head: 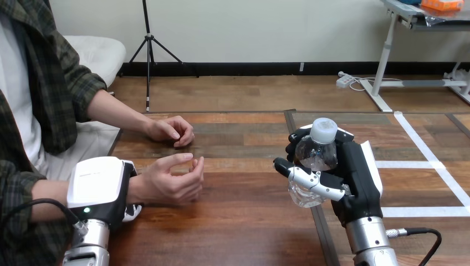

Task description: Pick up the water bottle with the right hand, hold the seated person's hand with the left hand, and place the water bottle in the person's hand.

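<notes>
A clear water bottle (317,156) with a white cap stands upright in my right hand (354,177), right of the table's middle. The fingers and thumb are curled round its body, and it is lifted off the wood. My left hand (100,185) sits at the lower left on the wrist of the person's nearer hand (172,180). A finger shows below that wrist and a black part above it, so the hand wraps it. That hand of the person is loosely cupped, with nothing in it, a good gap left of the bottle.
The person's other hand (169,131) rests as a loose fist on the wooden table (238,221) farther back. White tape lines (427,145) cross the table's right part. A dark seam (321,227) runs down the table under my right hand.
</notes>
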Robot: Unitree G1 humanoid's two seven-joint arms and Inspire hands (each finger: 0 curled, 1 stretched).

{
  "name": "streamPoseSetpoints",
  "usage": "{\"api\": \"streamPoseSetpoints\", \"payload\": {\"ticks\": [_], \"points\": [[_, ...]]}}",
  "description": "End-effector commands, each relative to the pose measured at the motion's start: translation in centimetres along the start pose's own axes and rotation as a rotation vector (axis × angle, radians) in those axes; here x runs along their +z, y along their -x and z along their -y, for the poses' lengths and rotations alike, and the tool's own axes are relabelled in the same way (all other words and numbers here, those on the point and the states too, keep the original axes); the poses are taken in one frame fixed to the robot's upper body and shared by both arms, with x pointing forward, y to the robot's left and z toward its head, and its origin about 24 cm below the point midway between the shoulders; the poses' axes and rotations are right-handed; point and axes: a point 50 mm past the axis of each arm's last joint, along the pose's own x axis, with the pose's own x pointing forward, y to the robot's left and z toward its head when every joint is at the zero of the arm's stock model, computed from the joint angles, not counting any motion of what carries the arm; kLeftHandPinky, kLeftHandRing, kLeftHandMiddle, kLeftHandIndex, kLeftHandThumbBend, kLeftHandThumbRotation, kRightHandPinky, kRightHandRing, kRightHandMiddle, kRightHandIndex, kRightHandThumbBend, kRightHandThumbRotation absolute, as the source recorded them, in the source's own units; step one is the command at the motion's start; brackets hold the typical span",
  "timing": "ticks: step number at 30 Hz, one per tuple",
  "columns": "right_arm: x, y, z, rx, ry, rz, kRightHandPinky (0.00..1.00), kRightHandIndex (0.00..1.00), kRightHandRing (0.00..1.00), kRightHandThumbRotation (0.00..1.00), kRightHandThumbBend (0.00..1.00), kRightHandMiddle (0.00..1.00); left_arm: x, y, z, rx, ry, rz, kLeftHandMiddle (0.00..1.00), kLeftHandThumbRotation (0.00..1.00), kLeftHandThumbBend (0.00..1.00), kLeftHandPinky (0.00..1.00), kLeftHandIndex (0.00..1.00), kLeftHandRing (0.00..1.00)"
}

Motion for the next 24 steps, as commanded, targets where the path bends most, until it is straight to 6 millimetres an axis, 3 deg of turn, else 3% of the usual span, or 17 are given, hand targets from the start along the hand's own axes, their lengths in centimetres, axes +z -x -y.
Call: {"api": "streamPoseSetpoints", "payload": {"ticks": [1,24], "points": [[3.02,-2.83,0.35,-0.003,0.013,0.161,0.4,0.48,0.42,0.0,0.7,0.46,1.11,0.25,0.64,-0.027,0.032,0.037,0.45,0.0,0.84,0.38,0.45,0.41],[3.12,-2.95,0.21,0.001,-0.005,0.169,0.4,0.48,0.43,0.0,0.7,0.46,1.7,0.22,-0.1,0.017,0.067,0.071,0.42,0.0,0.84,0.35,0.42,0.38]]}}
